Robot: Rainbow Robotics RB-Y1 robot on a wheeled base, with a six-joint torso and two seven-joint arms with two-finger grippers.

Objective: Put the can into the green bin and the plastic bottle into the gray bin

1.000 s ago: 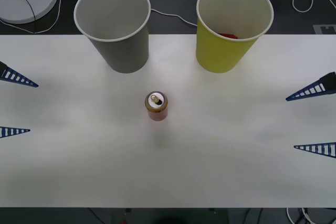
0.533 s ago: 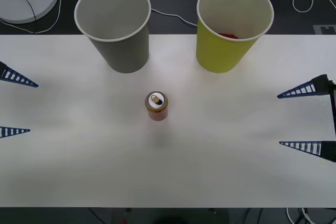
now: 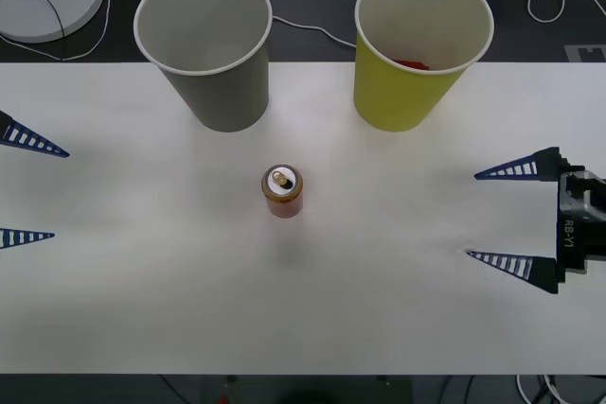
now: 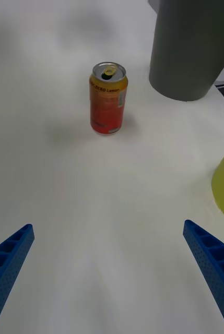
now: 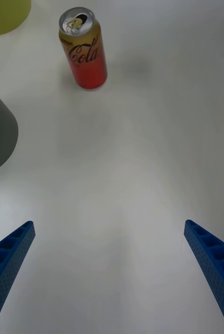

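I see the can (image 3: 283, 191) standing upright on the white table (image 3: 303, 309), roughly at the middle of it, silver top and pull tab facing up. Nothing touches it. In my right wrist view the can (image 4: 108, 98) stands apart from the base of the gray bin (image 4: 192, 47), and in my left wrist view it (image 5: 83, 48) sits alone on bare tabletop.

Behind the can, toward the far edge of the table, the gray bin (image 3: 210, 49) stands on the left and the green bin (image 3: 417, 44) on the right, both upright with their white rims up and a gap between them. Something red lies at the bottom of the green bin, too little of it visible for me to tell what it is.

My right gripper (image 3: 494, 214) is over the table's right side, well apart from the can, its blue ribbed fingers (image 3: 516, 169) spread wide and pointing toward the can. My left gripper (image 3: 33, 191) sits at the left edge of the table, fingers likewise spread, holding nothing.
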